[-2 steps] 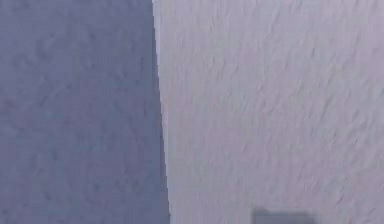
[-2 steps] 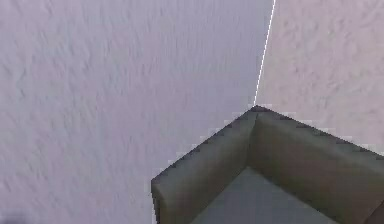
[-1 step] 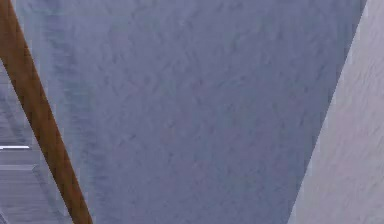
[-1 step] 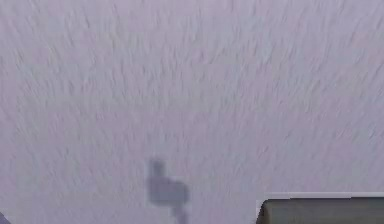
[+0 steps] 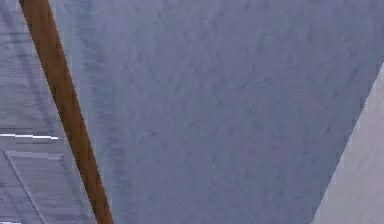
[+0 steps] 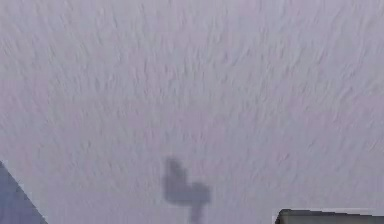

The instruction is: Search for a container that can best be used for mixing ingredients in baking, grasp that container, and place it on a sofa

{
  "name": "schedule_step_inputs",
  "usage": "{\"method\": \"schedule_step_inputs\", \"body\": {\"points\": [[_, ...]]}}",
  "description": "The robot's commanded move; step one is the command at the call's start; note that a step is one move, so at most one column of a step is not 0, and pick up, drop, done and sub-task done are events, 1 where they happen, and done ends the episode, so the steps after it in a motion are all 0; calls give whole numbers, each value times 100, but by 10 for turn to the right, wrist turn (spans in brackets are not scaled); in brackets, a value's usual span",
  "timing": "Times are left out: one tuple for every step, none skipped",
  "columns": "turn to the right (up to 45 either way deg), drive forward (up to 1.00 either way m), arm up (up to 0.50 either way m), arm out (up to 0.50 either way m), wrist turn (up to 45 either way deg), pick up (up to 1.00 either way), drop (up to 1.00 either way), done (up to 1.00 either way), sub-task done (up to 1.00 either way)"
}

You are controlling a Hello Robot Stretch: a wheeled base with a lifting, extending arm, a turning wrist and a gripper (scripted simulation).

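A blue-grey wall (image 5: 220,100) stood close ahead, a brown door frame (image 5: 65,100) at its left. Searching, I judged; it needed to turn away. The fingers' state I couldn't tell.

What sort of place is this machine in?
Most likely indoors in a house, close to a wall: a blue-grey textured wall, a brown wooden door frame and a pale panelled door beside it. Which room cannot be told.

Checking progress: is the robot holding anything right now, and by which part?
That cannot be told here. The forward view faces a blue-grey wall beside a brown door frame; the arm side view looks onto a pale surface.
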Motion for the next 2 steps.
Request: {"method": "schedule_step_inputs", "body": {"points": [[0,25,0,0,0,0,0,0,0],[-450,0,0,0,0,0,0,0,0]]}}
